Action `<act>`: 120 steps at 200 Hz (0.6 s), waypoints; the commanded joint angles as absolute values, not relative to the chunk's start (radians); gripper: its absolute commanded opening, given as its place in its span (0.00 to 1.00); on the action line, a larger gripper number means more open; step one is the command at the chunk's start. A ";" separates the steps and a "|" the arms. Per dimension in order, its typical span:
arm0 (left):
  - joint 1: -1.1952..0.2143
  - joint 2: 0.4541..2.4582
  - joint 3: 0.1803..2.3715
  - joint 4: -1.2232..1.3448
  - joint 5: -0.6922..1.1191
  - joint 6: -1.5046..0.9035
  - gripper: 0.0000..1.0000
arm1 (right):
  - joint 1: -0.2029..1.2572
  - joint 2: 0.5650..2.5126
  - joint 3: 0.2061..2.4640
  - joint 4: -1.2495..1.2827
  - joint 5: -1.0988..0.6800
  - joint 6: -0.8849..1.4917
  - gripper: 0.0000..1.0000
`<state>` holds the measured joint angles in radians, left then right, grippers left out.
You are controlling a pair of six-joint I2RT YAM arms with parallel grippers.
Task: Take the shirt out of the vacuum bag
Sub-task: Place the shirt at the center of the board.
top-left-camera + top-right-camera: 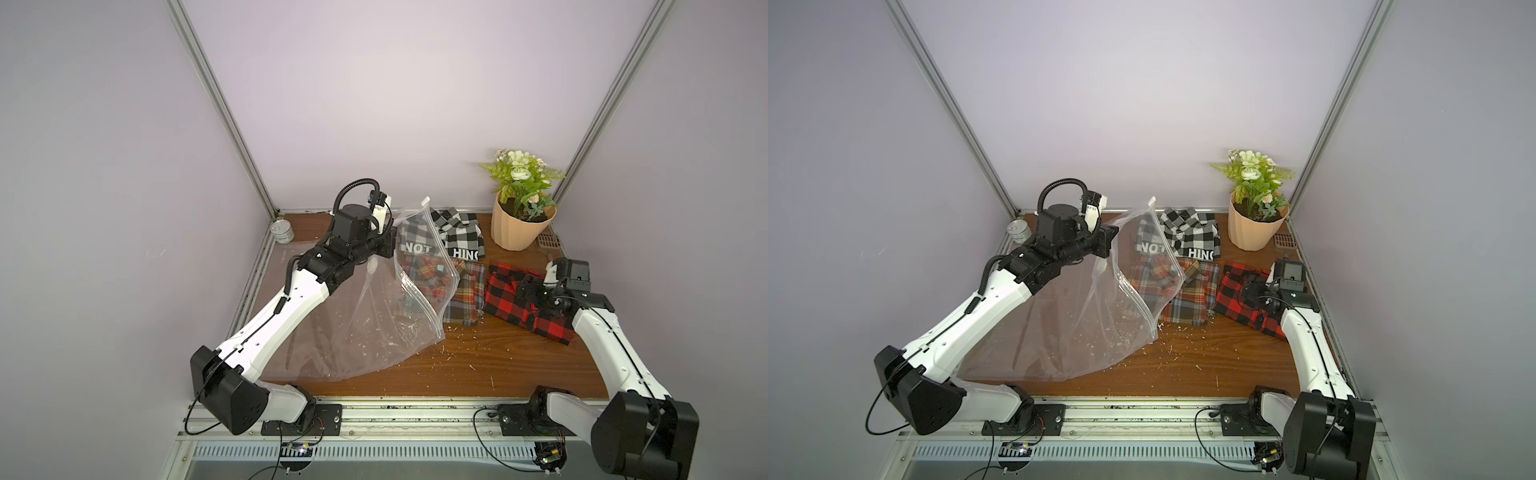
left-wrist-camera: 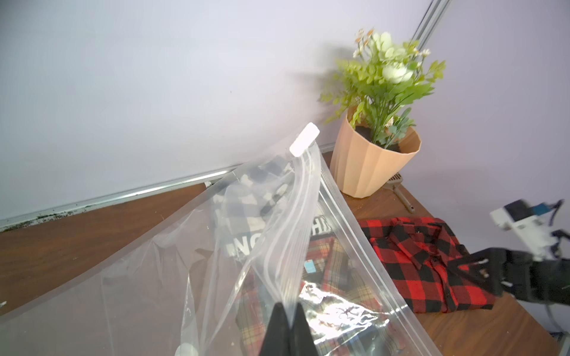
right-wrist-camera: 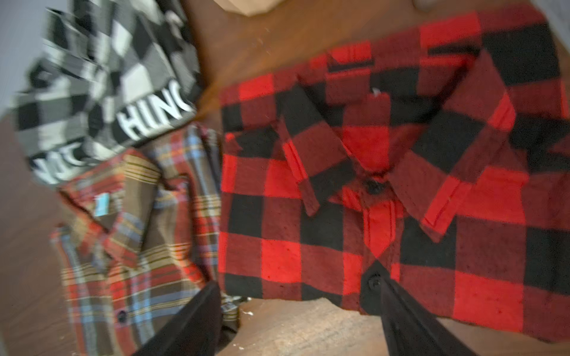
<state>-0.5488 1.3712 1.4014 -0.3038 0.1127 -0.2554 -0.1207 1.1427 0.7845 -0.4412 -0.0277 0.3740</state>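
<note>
Our left end effector [image 2: 289, 308] pinches the slippery clear plastic vacuum bag [image 1: 374, 316], right end effector [image 3: 299, 286] spread over the soft, light red-and-black checked shirt [image 1: 507, 295] lying outside it near the peach plant pot [image 1: 519, 228], and we'd grab the collar.

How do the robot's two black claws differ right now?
The left gripper is shut, pinching the large clear plastic vacuum bag at its zip strip; the right gripper is open and grips nothing. The left gripper holds that bag edge raised above the brown wooden table; the right gripper sits over the red-and-black checked shirt lying flat there. Both are black, with two fingers.
</note>
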 commanded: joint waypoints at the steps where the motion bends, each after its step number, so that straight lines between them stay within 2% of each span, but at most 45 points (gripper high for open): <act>1: -0.545 1.330 1.440 -0.303 0.130 -0.250 0.01 | -0.096 1.182 0.777 -0.374 0.090 0.437 0.84; 48: -0.545 1.314 1.439 -0.313 0.127 -0.250 0.01 | 0.004 1.348 0.861 -0.346 0.238 0.438 0.84; 120: -0.545 1.302 1.462 -0.327 0.123 -0.238 0.01 | 0.128 1.588 0.967 -0.378 0.359 0.405 0.82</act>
